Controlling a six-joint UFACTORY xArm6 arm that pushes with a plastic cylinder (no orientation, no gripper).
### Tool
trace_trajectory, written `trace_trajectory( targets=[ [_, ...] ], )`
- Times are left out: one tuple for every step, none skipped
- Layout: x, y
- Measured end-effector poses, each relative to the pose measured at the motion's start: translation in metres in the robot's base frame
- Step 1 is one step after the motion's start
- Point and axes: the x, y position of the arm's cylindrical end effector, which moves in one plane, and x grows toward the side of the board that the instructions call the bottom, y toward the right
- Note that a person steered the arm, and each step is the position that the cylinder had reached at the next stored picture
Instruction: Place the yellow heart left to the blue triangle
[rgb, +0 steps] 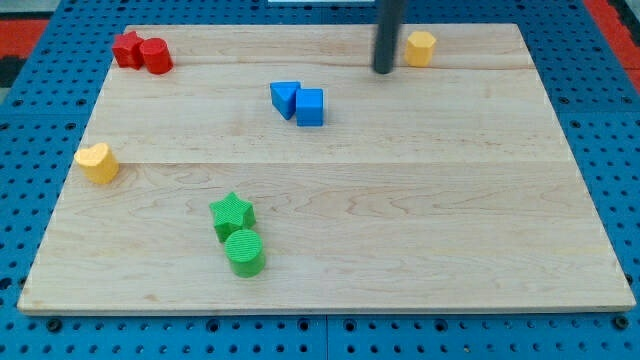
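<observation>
The yellow heart (97, 162) lies near the board's left edge, halfway down. The blue triangle (284, 98) sits in the upper middle, touching a blue cube (310, 106) on its right. The heart is far to the lower left of the triangle. My tip (383, 70) is at the view's top, right of the blue pair and just left of a yellow hexagon block (420, 47). The tip touches no block.
A red star (127, 48) and a red cylinder (156, 55) sit together at the top left corner. A green star (232, 214) and a green cylinder (244, 251) sit together at the lower left middle. The wooden board (450, 200) lies on a blue pegboard.
</observation>
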Motion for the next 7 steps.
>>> trace_trajectory(
  targets=[
    [-0.014,-0.102],
    [-0.017,-0.165],
    [0.030,-0.167],
    [0.075,-0.169],
    [0.104,-0.169],
    [0.131,-0.169],
    [0.172,-0.189]
  ],
)
